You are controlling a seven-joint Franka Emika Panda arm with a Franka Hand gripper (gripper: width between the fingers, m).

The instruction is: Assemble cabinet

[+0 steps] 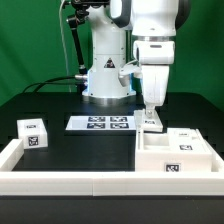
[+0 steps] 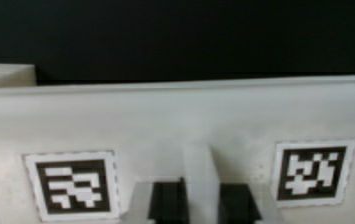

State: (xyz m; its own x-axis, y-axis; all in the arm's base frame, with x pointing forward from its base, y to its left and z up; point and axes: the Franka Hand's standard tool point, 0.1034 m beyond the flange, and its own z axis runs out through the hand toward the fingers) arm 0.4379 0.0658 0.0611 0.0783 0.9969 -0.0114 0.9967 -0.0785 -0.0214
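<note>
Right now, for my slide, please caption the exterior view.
Gripper at the cabinet's far wall; a small tagged box on the exterior view's left.

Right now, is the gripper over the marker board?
No, the gripper is down at the cabinet wall, to the exterior view's right of the marker board.

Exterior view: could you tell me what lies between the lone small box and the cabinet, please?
The marker board lies between box and cabinet, in the exterior view.

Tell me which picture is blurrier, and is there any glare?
Wrist view: soft all over, with the cabinet wall and its two tags fuzzy-edged. Exterior view: crisper, evenly lit, no harsh glare; the white arm stands out brightly against the black table.
</note>
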